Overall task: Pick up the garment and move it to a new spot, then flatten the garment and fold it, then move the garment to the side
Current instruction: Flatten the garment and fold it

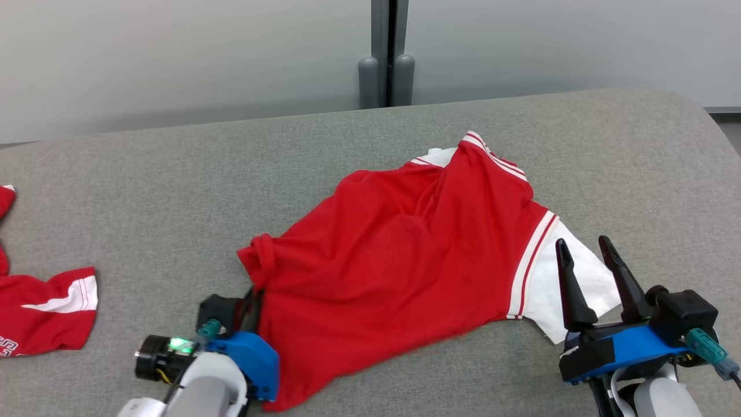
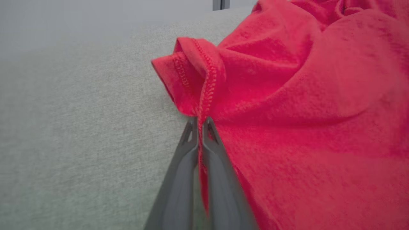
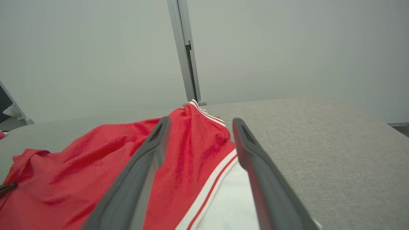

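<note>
The garment is a red shirt with white, red-striped sleeves, lying crumpled in the middle of the grey padded table. My left gripper is at its lower left corner, shut on the red hem; in the left wrist view the garment's stitched hem is pinched between the two grey fingers. My right gripper stands open over the white sleeve at the garment's right edge, holding nothing. The right wrist view shows the spread fingers above the garment and its white sleeve.
A second red and white garment lies at the table's left edge. A pale wall with a grey post stands behind the table. Bare grey table surface runs along the back and to the right of the shirt.
</note>
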